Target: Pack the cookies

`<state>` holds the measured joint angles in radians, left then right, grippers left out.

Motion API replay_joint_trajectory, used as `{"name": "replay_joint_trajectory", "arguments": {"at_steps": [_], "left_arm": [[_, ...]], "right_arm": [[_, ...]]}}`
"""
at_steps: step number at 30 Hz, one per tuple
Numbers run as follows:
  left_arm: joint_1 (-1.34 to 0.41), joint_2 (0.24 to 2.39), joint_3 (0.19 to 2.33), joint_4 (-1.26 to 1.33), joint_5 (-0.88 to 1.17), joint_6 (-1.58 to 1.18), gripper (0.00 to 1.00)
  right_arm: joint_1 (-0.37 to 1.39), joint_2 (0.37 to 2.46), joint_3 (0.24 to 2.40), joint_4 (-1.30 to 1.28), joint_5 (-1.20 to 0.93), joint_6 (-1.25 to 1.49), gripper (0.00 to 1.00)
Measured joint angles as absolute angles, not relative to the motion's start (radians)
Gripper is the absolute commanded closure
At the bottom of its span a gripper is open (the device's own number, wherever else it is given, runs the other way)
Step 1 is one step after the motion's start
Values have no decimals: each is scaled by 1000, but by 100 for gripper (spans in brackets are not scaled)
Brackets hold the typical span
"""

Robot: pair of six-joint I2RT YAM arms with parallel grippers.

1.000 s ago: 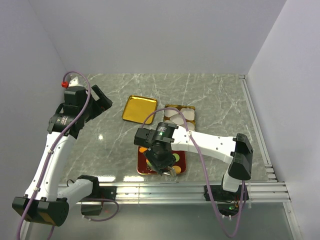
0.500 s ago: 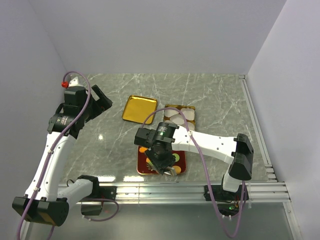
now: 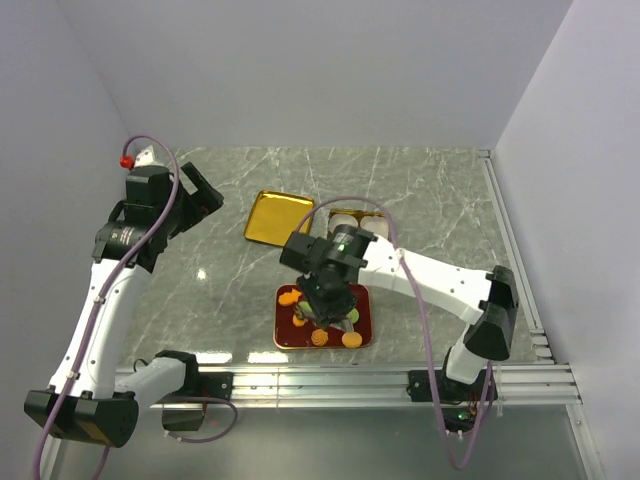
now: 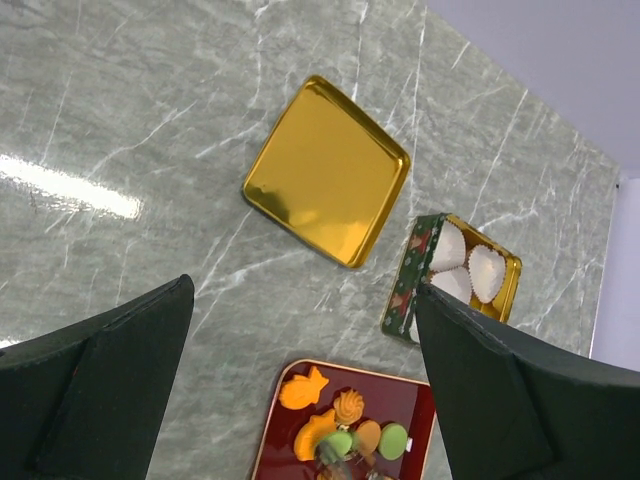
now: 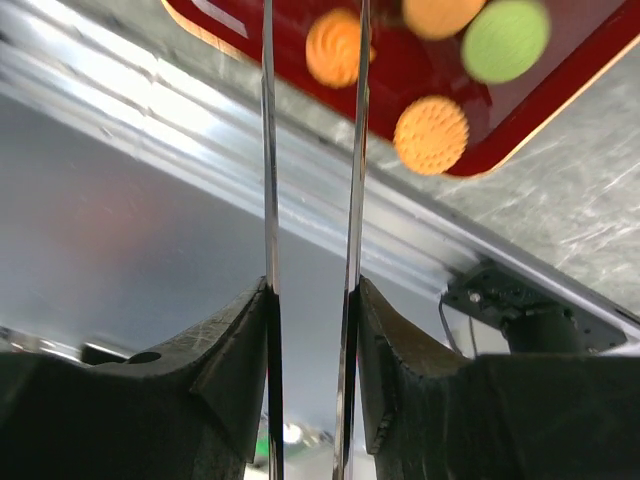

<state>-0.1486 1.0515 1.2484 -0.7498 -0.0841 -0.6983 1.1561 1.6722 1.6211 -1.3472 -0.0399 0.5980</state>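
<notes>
The cookies lie on a dark red tray [image 3: 283, 338]: an orange fish [image 4: 303, 389], an orange swirl [image 4: 349, 405], greens [image 4: 392, 440] and other orange discs [image 3: 351, 339]. My right gripper [image 3: 325, 308] hangs over the middle of the tray, pointing down and toward the near edge. Its two thin metal blades [image 5: 266, 150] stand apart. An orange swirl cookie [image 5: 335, 48] shows between them, clear of the left blade; the blade tips run past the top of the right wrist view. My left gripper [image 3: 200, 195] is wide open, high over the table's left, with nothing in it [image 4: 300, 290].
A gold lid [image 3: 279, 218] lies upside down behind the tray. To its right stands a gold box [image 3: 383, 232] with a green patterned side, holding white paper cups [image 4: 470, 270]. The metal rail [image 3: 350, 380] runs along the near edge, just below the tray.
My right gripper moved from the tray's near edge toward its middle, uncovering two orange cookies, and its blades came closer together. The left arm shifted slightly.
</notes>
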Motion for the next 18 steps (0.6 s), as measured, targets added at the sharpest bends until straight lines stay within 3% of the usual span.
{"name": "replay_joint_trajectory", "arguments": {"at_steps": [18], "left_arm": [[-157,1180,1496,-784,-150,-701,1]], "right_arm": [[758,1582,1818,-1353,-23,479,69]]}}
